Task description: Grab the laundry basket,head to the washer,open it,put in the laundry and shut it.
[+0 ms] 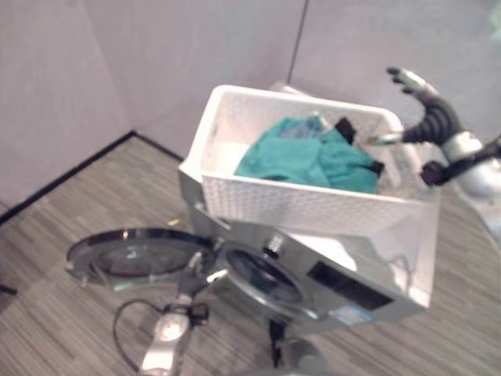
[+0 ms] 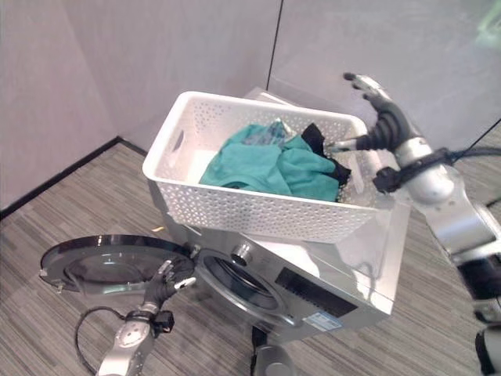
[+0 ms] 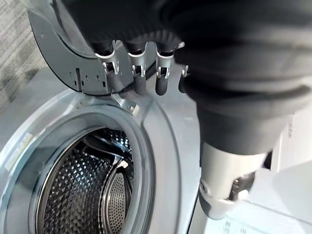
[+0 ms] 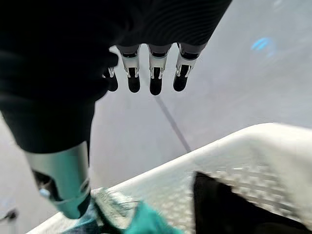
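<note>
Unreadable label on washer; right hand spread empty over laundry basket, left hand relaxed beside open door.

The washer stands on the striped floor; the basket sits on its top, reaching the left edge.

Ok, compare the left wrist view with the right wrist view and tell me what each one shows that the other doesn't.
Left wrist view alone: the washer's open doorway with the steel drum inside, the swung-open door behind, and the left hand, fingers straight, by the door's hinge.

Right wrist view alone: the white laundry basket holding teal cloth and a black garment, the grey wall beyond, and the right hand open above the basket's rim.

Shared: each looks past its own hand's dark cover and straight fingers; neither hand holds anything.
</note>
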Robot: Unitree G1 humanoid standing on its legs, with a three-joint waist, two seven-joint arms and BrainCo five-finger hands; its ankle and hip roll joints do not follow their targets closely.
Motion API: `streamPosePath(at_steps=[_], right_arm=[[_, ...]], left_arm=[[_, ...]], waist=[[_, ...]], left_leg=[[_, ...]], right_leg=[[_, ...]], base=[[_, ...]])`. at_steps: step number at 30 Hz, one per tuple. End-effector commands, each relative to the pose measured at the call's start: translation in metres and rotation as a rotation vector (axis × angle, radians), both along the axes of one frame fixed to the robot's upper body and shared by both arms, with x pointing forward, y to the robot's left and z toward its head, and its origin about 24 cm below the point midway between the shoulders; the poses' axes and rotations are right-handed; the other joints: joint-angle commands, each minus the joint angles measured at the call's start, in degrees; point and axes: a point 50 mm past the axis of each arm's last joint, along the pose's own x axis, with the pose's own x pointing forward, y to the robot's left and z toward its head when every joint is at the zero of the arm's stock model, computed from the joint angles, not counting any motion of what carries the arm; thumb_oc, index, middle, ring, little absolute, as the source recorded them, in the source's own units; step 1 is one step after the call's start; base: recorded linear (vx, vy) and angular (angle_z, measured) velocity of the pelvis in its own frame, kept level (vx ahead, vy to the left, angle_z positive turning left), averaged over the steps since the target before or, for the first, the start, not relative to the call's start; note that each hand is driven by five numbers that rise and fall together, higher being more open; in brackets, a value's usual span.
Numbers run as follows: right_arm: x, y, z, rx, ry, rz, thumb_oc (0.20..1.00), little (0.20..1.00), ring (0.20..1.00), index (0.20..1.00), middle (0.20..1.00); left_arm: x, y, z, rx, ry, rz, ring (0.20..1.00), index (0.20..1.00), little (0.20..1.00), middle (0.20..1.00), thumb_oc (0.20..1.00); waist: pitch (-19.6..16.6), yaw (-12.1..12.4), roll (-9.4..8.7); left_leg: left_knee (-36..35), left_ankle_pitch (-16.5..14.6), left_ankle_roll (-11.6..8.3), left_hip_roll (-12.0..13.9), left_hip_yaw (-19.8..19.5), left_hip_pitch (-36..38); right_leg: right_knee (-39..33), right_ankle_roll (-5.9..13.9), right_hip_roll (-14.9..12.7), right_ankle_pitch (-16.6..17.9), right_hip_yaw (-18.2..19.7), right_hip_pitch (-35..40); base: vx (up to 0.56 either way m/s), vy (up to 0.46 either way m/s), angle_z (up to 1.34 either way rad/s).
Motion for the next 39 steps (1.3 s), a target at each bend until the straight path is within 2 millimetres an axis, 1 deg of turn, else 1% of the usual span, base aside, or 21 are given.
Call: streamPosePath(at_steps=[1,3,5,8,11,12,13,14,15,19,20,22,25,26,27,29,30,34,37,39], right_arm=[[0.004,0.012,0.035,-0.001,-0.09,0.052,1.0,1.0,1.0,1.0,1.0],[0.009,0.016,0.044,-0.023,-0.102,0.048,1.0,1.0,1.0,1.0,1.0],[0.013,0.02,0.048,-0.043,-0.097,0.048,1.0,1.0,1.0,1.0,1.0],[0.016,0.018,0.05,-0.053,-0.084,0.033,1.0,1.0,1.0,1.0,1.0],[0.017,0.015,0.049,-0.064,-0.059,0.021,1.0,1.0,1.0,1.0,1.0],[0.017,0.01,0.044,-0.08,-0.024,0.012,1.0,1.0,1.0,1.0,1.0],[0.012,0.008,0.039,-0.086,0.006,0.028,1.0,1.0,1.0,1.0,1.0],[0.012,0.008,0.039,-0.086,0.006,0.028,1.0,1.0,1.0,1.0,1.0],[0.008,0.004,0.035,-0.093,0.036,0.035,1.0,1.0,1.0,1.0,1.0],[0.003,0.005,0.033,-0.122,0.059,0.055,1.0,1.0,1.0,1.0,1.0],[-0.003,0.008,0.032,-0.172,0.083,0.083,1.0,1.0,1.0,1.0,1.0],[-0.003,0.01,0.029,-0.187,0.099,0.091,1.0,1.0,1.0,1.0,1.0],[-0.002,0.019,0.022,-0.222,0.135,0.126,1.0,1.0,1.0,1.0,1.0],[-0.001,0.026,0.017,-0.239,0.154,0.158,1.0,1.0,1.0,1.0,1.0],[-0.001,0.027,0.017,-0.239,0.154,0.158,1.0,1.0,1.0,1.0,1.0],[-0.001,0.036,0.007,-0.234,0.181,0.204,1.0,1.0,1.0,1.0,1.0],[-0.001,0.036,0.007,-0.233,0.181,0.204,1.0,1.0,1.0,1.0,1.0],[0.003,0.049,-0.004,-0.234,0.212,0.25,1.0,1.0,1.0,1.0,1.0],[0.006,0.06,-0.008,-0.227,0.212,0.277,1.0,1.0,1.0,1.0,1.0],[0.009,0.063,-0.011,-0.23,0.214,0.278,1.0,1.0,1.0,1.0,1.0]], left_arm=[[-0.001,0.001,0.012,0.013,-0.073,-0.039,1.0,1.0,1.0,1.0,1.0],[-0.003,0.003,0.01,0.015,-0.06,-0.031,1.0,1.0,1.0,1.0,1.0],[-0.005,0.005,0.009,0.014,-0.053,-0.022,1.0,1.0,1.0,1.0,1.0],[-0.007,0.006,0.007,0.011,-0.045,-0.014,1.0,1.0,1.0,1.0,1.0],[-0.007,0.007,0.007,0.013,-0.043,-0.011,1.0,1.0,1.0,1.0,1.0],[-0.008,0.007,0.006,0.016,-0.036,-0.011,1.0,1.0,1.0,1.0,1.0],[-0.008,0.008,0.006,0.019,-0.037,-0.013,1.0,1.0,1.0,1.0,1.0],[-0.008,0.008,0.006,0.02,-0.037,-0.013,1.0,1.0,1.0,1.0,1.0],[-0.01,0.008,0.006,0.023,-0.036,-0.019,1.0,1.0,1.0,1.0,1.0],[-0.01,0.009,0.006,0.033,-0.036,-0.024,1.0,1.0,1.0,1.0,1.0],[-0.01,0.011,0.008,0.041,-0.048,-0.026,1.0,1.0,1.0,1.0,1.0],[-0.01,0.011,0.009,0.042,-0.052,-0.028,1.0,1.0,1.0,1.0,1.0],[-0.01,0.012,0.011,0.048,-0.062,-0.029,1.0,1.0,1.0,1.0,1.0],[-0.008,0.012,0.012,0.049,-0.07,-0.028,1.0,1.0,1.0,1.0,1.0],[-0.008,0.012,0.012,0.049,-0.07,-0.028,1.0,1.0,1.0,1.0,1.0],[-0.007,0.013,0.014,0.052,-0.078,-0.028,1.0,1.0,1.0,1.0,1.0],[-0.007,0.013,0.014,0.052,-0.078,-0.028,1.0,1.0,1.0,1.0,1.0],[-0.007,0.012,0.013,0.05,-0.073,-0.028,1.0,1.0,1.0,1.0,1.0],[-0.007,0.012,0.011,0.047,-0.066,-0.023,1.0,1.0,1.0,1.0,1.0],[-0.007,0.012,0.011,0.041,-0.065,-0.022,1.0,1.0,1.0,1.0,1.0]], waist=[[-1.81,2.52,-3.26],[-1.92,2.77,-3.51],[-2.09,2.86,-3.73],[-2.32,2.94,-4.09],[-2.36,2.97,-4.27],[-2.35,2.99,-4.52],[-2.35,2.87,-4.74],[-2.35,2.88,-4.75],[-2.36,2.77,-5.04],[-2.33,2.7,-5.33],[-2.16,2.7,-5.65],[-2.11,2.67,-5.61],[-1.91,2.8,-5.7],[-1.75,2.91,-5.7],[-1.75,2.88,-5.67],[-1.52,3.1,-5.48],[-1.52,3.13,-5.51],[-1.1,3.47,-5.33],[-0.87,3.62,-5.1],[-0.7,3.74,-4.95]], left_leg=[[0.63,-1.77,2.79,-0.24,-1.91,-0.02],[0.63,-1.76,2.71,-0.12,-1.89,-0.14],[0.63,-1.63,2.59,0.03,-1.95,-0.33],[0.63,-1.46,2.3,0.3,-2.03,-0.58],[0.63,-1.51,2.11,0.45,-2.05,-0.71],[0.63,-1.53,1.96,0.55,-2.02,-0.8],[0.63,-1.51,1.75,0.67,-2.02,-0.9],[0.63,-1.51,1.75,0.67,-2.01,-0.9],[0.63,-1.61,1.63,0.72,-1.98,-0.98],[0.63,-1.75,1.62,0.74,-1.82,-0.94],[0.63,-1.83,1.58,0.7,-1.52,-0.88],[0.63,-1.85,1.57,0.66,-1.47,-0.82],[0.63,-1.91,1.6,0.64,-1.29,-0.73],[0.63,-1.9,1.63,0.69,-1.19,-0.73],[0.63,-1.9,1.63,0.69,-1.19,-0.73],[0.63,-1.82,1.68,0.76,-1.2,-0.86],[0.63,-1.82,1.68,0.76,-1.2,-0.86],[0.63,-1.86,1.8,0.63,-1.18,-0.81],[0.63,-1.84,1.86,0.57,-1.16,-0.83],[0.63,-1.75,1.86,0.61,-1.24,-1.02]], right_leg=[[0.25,4.28,-10.38,6.0,-4.86,-1.5],[0.13,4.27,-10.31,6.0,-4.98,-1.42],[0.07,4.22,-10.16,5.89,-5.02,-1.38],[-0.05,4.15,-9.93,5.75,-5.12,-1.21],[-0.02,4.07,-9.84,5.66,-5.27,-1.22],[0.16,4.01,-9.74,5.56,-5.3,-1.24],[0.15,4.03,-9.64,5.46,-5.44,-1.23],[0.15,4.03,-9.64,5.46,-5.43,-1.23],[0.18,4.01,-9.54,5.44,-5.5,-1.34],[0.23,4.05,-9.42,5.48,-5.43,-1.53],[0.25,4.13,-9.36,5.59,-5.47,-1.61],[0.24,4.16,-9.33,5.64,-5.42,-1.6],[0.28,4.26,-9.43,5.76,-5.54,-1.55],[0.29,4.32,-9.51,5.77,-5.69,-1.52],[0.29,4.32,-9.51,5.77,-5.69,-1.52],[0.27,4.35,-9.65,5.79,-5.81,-1.49],[0.27,4.35,-9.65,5.79,-5.81,-1.48],[0.13,4.37,-9.8,5.88,-5.87,-1.3],[-0.1,4.41,-9.96,5.96,-6.02,-1.13],[-0.12,4.39,-10.08,5.9,-6.1,-1.09]], base=[[0.0,0.0,0.0],[0.0,0.0,0.0],[0.0,0.003,-0.02],[0.0,0.0,0.0],[0.0,0.0,0.0],[0.01,-0.004,0.04],[0.01,-0.004,0.04],[0.0,-0.007,0.06],[0.0,-0.004,0.05],[0.0,-0.001,0.01],[0.0,0.0,0.0],[-0.01,0.003,-0.02],[-0.01,0.005,-0.05],[-0.01,0.004,-0.05],[0.0,0.006,-0.04],[0.0,0.0,0.0],[0.0,0.0,0.0],[0.0,0.0,0.0],[0.0,0.0,0.0],[0.0,0.0,0.0]])
